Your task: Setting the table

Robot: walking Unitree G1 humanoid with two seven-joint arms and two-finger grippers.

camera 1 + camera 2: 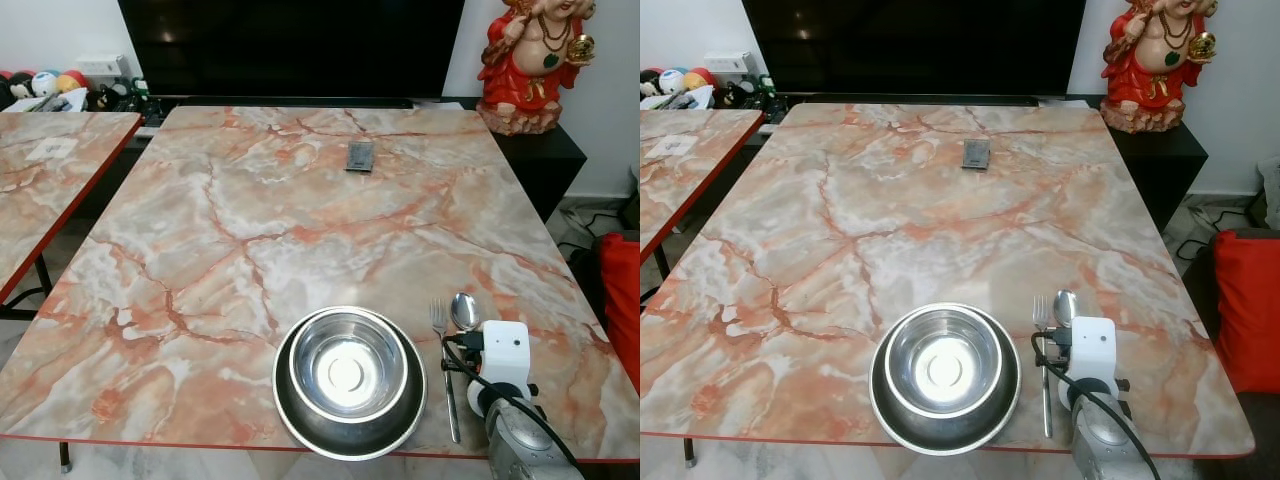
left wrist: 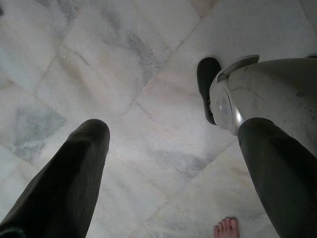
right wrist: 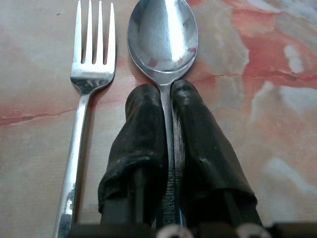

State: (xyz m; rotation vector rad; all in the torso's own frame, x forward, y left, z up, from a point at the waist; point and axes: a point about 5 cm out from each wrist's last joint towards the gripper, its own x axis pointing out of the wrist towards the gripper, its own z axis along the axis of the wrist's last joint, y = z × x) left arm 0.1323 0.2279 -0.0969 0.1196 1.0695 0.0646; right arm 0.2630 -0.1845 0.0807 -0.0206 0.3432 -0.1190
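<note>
Marbled surface (image 1: 250,230), near edge: steel bowl (image 1: 349,372) nested in a wider steel dish (image 1: 300,420). Just right of bowl: fork (image 3: 84,99), tines pointing away from robot. Spoon (image 3: 163,34) just right of fork, parallel, bowl end far. Right pincer (image 3: 168,94) pinching spoon handle, fingers pressed against it. Left pincer (image 2: 173,129) spread, hanging over pale tiled floor (image 2: 124,74). Small dark card (image 1: 360,156) far beyond bowl.
</note>
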